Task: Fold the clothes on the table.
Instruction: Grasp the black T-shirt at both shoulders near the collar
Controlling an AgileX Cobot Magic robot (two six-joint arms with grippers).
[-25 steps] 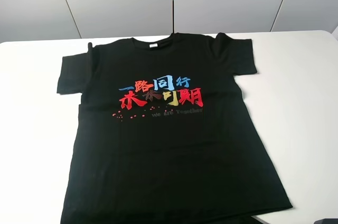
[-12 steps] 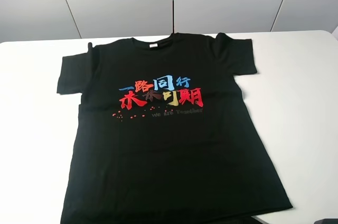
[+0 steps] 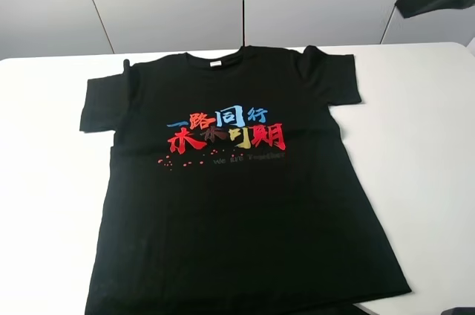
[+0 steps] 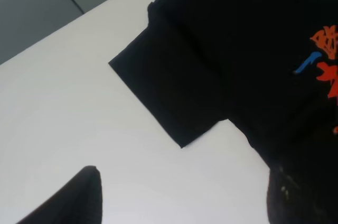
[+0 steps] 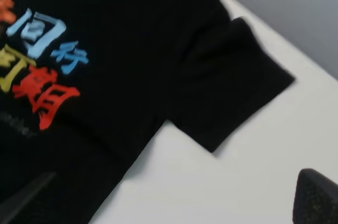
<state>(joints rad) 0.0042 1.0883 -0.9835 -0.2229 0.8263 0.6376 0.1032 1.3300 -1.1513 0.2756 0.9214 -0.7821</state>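
Hovered clear of the T-shirt (image 3: 237,203), spread flat, print up, on the table (image 3: 423,144).
Aimed the left gripper (image 4: 182,182) at the left sleeve (image 4: 169,92) and the right gripper (image 5: 177,182) at the right sleeve (image 5: 232,86); stood wide open at both, with nothing grasped.

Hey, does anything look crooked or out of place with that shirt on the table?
Almost nothing. The black T-shirt lies flat, print up, on the table. Only a small fabric nub pokes out at each shoulder above the sleeve.
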